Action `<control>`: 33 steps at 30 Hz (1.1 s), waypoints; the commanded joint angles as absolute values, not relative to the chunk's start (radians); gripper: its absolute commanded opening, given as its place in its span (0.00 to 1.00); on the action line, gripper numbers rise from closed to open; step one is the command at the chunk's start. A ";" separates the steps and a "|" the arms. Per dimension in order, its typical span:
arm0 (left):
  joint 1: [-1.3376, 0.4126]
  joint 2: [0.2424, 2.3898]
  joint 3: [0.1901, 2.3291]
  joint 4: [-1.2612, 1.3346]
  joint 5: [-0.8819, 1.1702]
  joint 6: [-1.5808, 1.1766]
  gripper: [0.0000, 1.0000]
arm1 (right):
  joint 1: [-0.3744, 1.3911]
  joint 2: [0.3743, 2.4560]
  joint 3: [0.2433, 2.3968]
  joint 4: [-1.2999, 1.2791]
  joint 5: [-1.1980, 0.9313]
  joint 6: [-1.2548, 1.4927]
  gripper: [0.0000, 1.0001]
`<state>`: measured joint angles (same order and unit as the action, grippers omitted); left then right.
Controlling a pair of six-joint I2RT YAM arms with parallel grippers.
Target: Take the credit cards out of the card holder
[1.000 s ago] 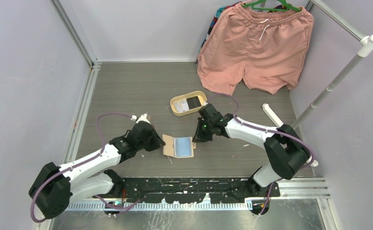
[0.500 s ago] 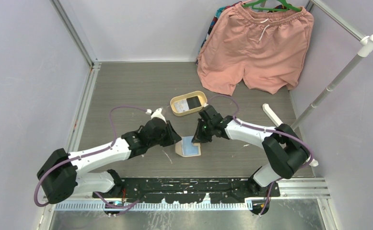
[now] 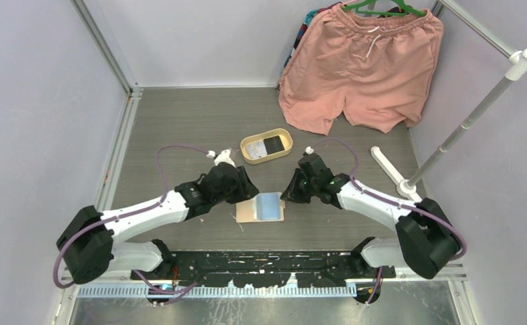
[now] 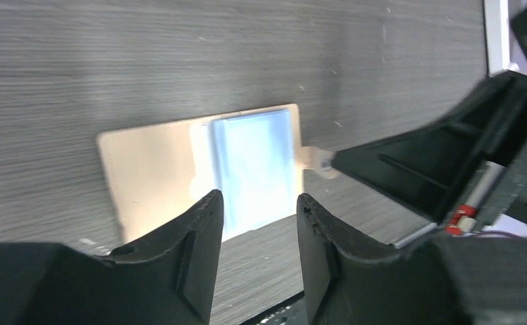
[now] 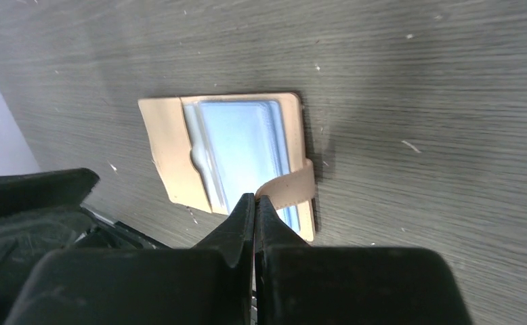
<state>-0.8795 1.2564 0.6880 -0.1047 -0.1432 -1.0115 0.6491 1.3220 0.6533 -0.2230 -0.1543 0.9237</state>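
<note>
While it lies flat on the table [image 3: 179,128] between both arms, the card holder [image 3: 261,207] shows its pale blue pocket. Left gripper [image 4: 257,200]: fingers parted, empty, over its far edge. Right gripper [image 5: 255,198]: closed, pinching the snap tab [image 5: 289,186]. Dark credit card [image 3: 272,143]: in the oval tray [image 3: 247,157] beyond.

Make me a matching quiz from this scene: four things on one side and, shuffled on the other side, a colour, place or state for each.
Things:
1. card holder
2. tray
3. shorts
4. left tool

Descriptions:
A. pink, hanging at the back
B. open, holding nothing
C. cream-yellow, oval
D. tan, unfolded, blue-grey lining up

Pairs: 1-D, 2-C, 3-A, 4-B
</note>
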 commanded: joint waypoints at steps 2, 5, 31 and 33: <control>-0.756 1.135 0.696 -0.267 -0.168 -0.931 0.47 | 0.593 1.233 0.629 -0.220 -0.169 0.911 0.01; -0.692 1.110 0.626 -0.279 -0.105 -0.926 0.49 | 0.571 1.230 0.617 -0.220 -0.191 0.899 0.01; -0.656 1.355 0.291 0.524 0.267 -1.241 0.42 | 0.565 1.252 0.584 -0.168 -0.253 0.906 0.01; -0.661 1.323 0.330 0.458 0.266 -1.214 0.42 | 0.565 1.251 0.580 -0.168 -0.252 0.909 0.01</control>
